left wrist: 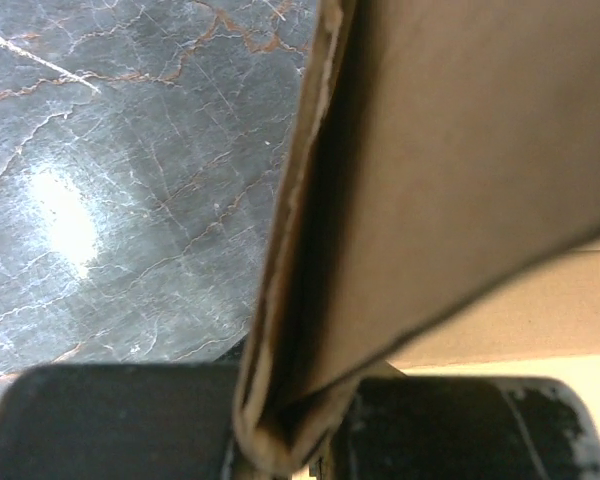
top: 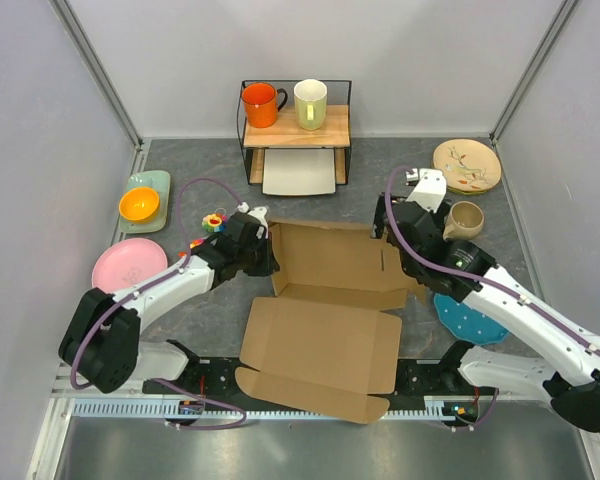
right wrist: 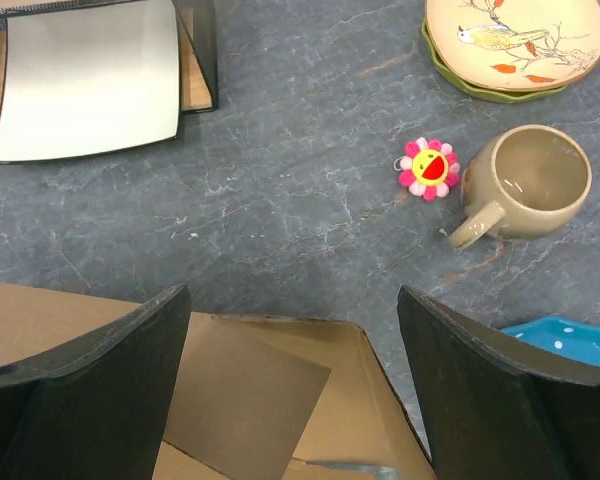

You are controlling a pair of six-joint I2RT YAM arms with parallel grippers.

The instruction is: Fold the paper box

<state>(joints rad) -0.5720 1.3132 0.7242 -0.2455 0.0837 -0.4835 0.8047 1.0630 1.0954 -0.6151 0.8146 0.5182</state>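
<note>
The paper box [top: 325,330] sat mid-table [top: 360,190], half formed: walls partly raised at 12 o'clock, the big lid panel flat toward 6 o'clock, unfolded. The left gripper [top: 263,250] pinched its 10 o'clock wall; the right gripper [right wrist: 292,310] hung wide and empty over the 2 o'clock corner

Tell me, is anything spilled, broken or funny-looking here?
Nothing looks spilled or broken. The paper box is just half folded, one wall pinched by the left gripper. One funny thing: a smiling flower toy lies beside the beige mug.
</note>
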